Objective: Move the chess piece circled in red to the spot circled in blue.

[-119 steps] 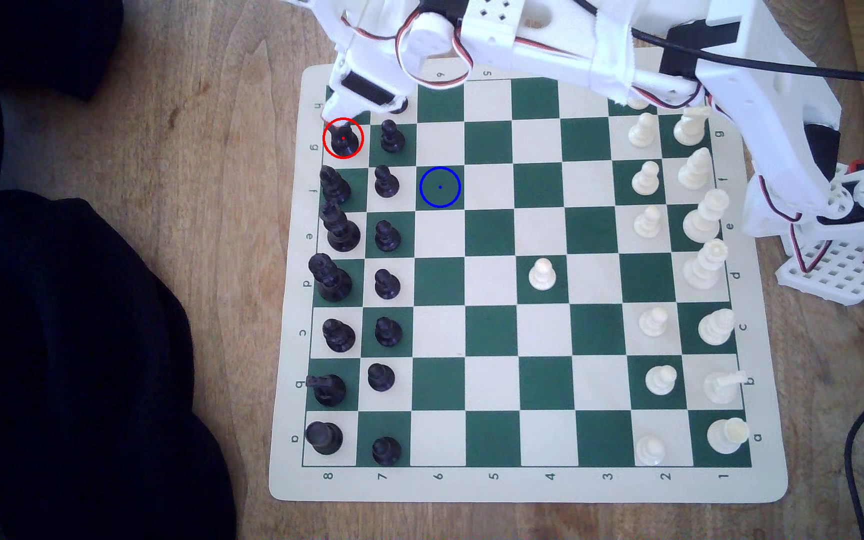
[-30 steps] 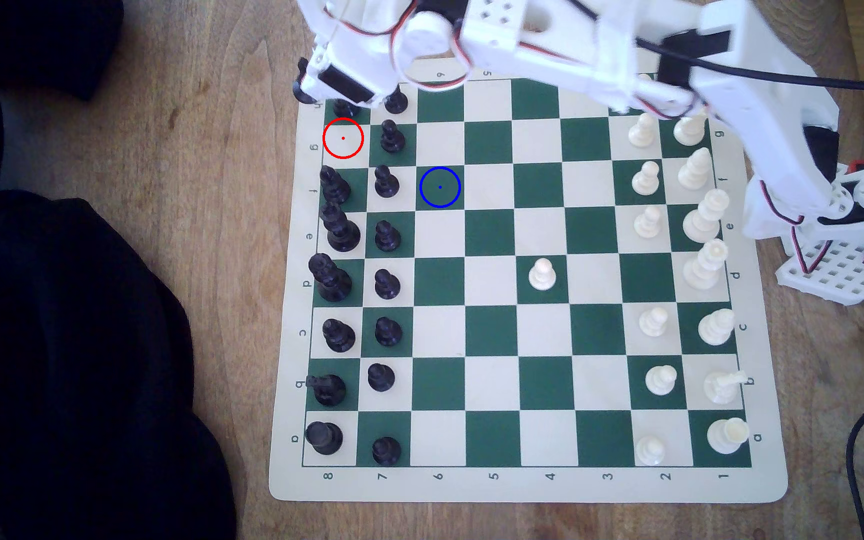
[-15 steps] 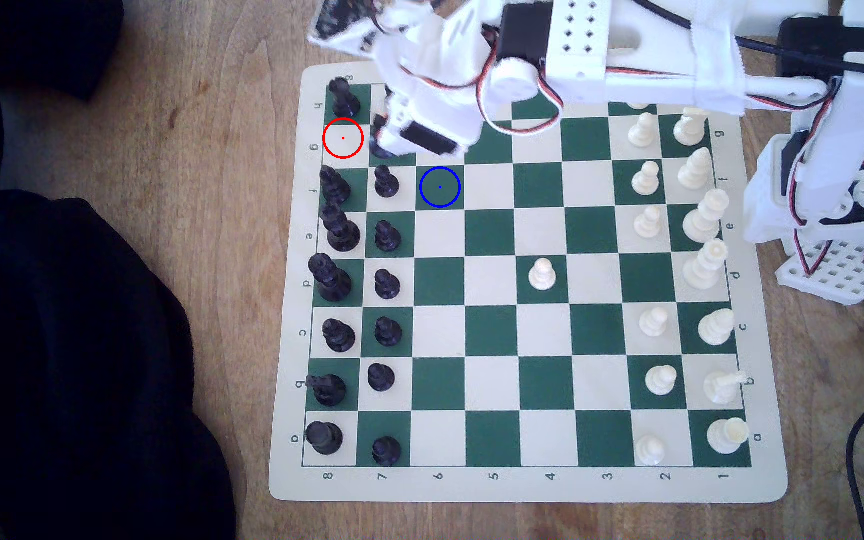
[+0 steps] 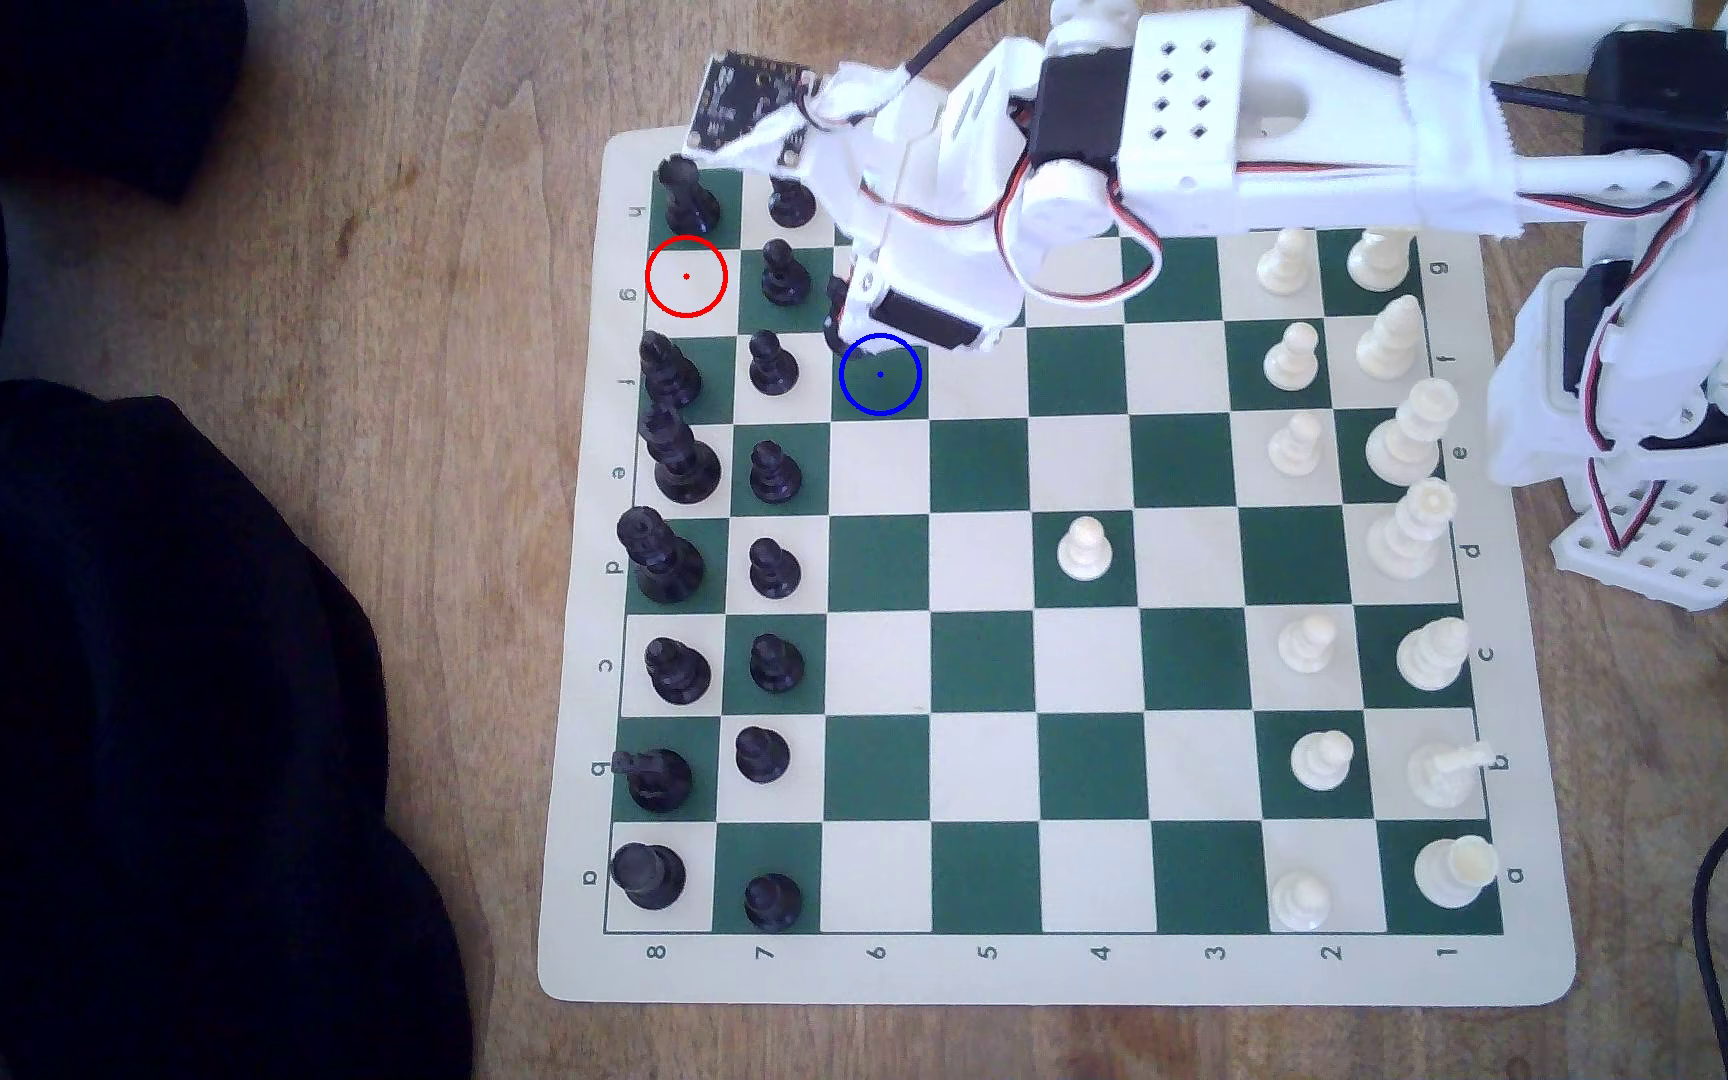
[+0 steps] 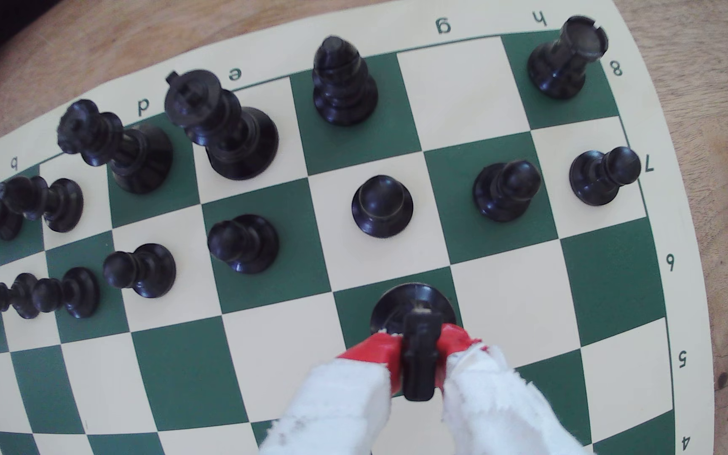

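The gripper (image 5: pixel 418 350) is clamped on the black knight (image 5: pixel 417 332), its red-tipped fingers (image 5: pixel 373 350) pinching the head, and holds it over the blue-ringed dark square (image 4: pixel 891 389) — whether the base touches the board I cannot tell. The risk is a tilted release: a pawn (image 5: pixel 382 205) stands on the next square, and a toppling knight could knock it — or land off-centre.

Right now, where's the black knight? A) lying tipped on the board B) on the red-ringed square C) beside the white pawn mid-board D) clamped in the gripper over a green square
D: in the wrist view the gripper's red pads are shut on the knight, its base over a dark green square.
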You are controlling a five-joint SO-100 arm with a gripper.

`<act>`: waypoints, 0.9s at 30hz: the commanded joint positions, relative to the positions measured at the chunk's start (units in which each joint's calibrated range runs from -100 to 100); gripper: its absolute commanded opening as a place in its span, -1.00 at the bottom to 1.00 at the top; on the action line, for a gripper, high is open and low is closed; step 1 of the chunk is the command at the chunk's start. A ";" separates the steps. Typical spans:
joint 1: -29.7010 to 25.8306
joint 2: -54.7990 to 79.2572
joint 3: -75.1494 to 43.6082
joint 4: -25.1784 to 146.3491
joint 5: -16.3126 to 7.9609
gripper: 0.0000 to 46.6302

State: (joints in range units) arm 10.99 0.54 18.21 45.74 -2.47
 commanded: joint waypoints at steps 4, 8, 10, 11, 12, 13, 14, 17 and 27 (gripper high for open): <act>-0.39 1.15 -0.62 -2.25 0.15 -0.98; -0.55 2.00 -0.62 -2.49 0.15 -0.98; -0.70 2.94 -0.80 -2.66 0.15 -0.98; -0.86 4.38 -1.26 -2.66 0.20 -0.98; -0.86 4.55 -1.26 -2.66 0.20 -0.98; -0.86 4.72 -1.26 -2.66 0.24 -0.98; -0.86 4.80 -1.26 -2.58 0.34 -0.98; -0.86 5.14 -1.35 -2.49 0.54 -0.98; -0.70 6.16 -1.80 -2.00 0.88 -0.58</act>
State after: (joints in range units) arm 10.40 7.42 18.21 43.90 -1.73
